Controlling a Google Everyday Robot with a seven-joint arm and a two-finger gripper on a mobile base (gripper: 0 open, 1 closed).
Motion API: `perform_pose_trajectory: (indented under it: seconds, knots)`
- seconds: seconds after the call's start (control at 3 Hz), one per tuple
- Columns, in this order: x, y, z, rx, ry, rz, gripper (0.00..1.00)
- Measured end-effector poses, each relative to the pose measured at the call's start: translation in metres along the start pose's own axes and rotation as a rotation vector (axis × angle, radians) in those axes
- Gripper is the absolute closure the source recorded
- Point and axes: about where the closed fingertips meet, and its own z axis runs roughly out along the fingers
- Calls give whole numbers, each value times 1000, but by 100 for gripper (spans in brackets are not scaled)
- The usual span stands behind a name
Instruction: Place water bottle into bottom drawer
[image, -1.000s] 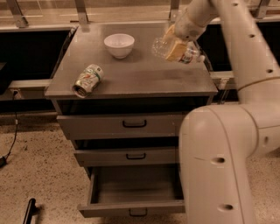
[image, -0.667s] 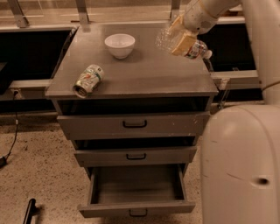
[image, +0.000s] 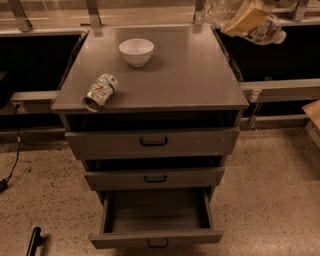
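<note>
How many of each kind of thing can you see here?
Bowls: 1, the white bowl.
Cans: 1, the drink can, lying on its side.
Bottles: 1, the water bottle.
Pincers: 1, the pincer, top right, holding the bottle up in the air.
Drawers: 3, top drawer, middle drawer, open bottom drawer.
Total: 7.

No legible txt on can (image: 100, 91), water bottle (image: 264, 31) label; gripper (image: 246, 21) clasps it, top right.
</note>
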Motion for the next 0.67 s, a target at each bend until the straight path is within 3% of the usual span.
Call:
perform_pose_trajectory:
  seconds: [0.33, 0.67]
  knots:
    - [-18, 23, -28, 16, 11, -16, 100]
    - [-18, 23, -28, 16, 11, -16, 100]
